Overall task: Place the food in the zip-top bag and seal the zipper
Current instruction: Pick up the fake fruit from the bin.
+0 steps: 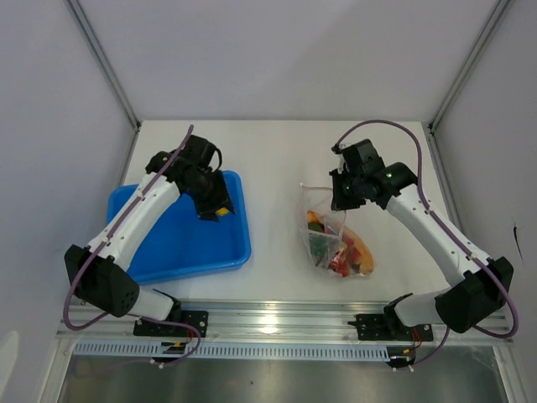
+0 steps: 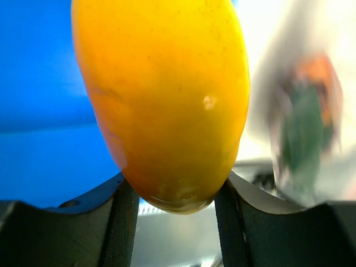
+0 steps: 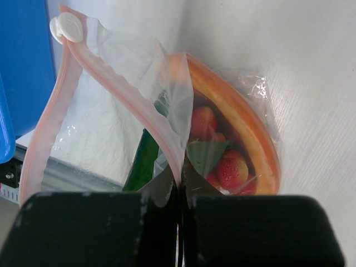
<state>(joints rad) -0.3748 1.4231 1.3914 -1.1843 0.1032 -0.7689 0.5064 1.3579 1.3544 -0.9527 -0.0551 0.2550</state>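
My left gripper (image 1: 215, 210) hangs over the blue tray (image 1: 176, 243), shut on a yellow-orange piece of food (image 2: 167, 100) that fills the left wrist view between the fingers (image 2: 119, 222). The clear zip-top bag (image 1: 337, 243) lies on the white table right of centre. My right gripper (image 1: 340, 197) is shut on the bag's mouth, pinching the pinkish zipper (image 3: 125, 92) at the fingertips of the right gripper (image 3: 182, 186) and holding the mouth open. Inside the bag lie red strawberries (image 3: 229, 169), an orange wedge (image 3: 245, 130) and a green piece (image 3: 142, 164).
The blue tray sits at the left near the table's front edge, its rim (image 3: 22, 67) showing in the right wrist view. A white tab (image 3: 65, 26) sits at the zipper's far end. A metal rail (image 1: 277, 323) runs along the front.
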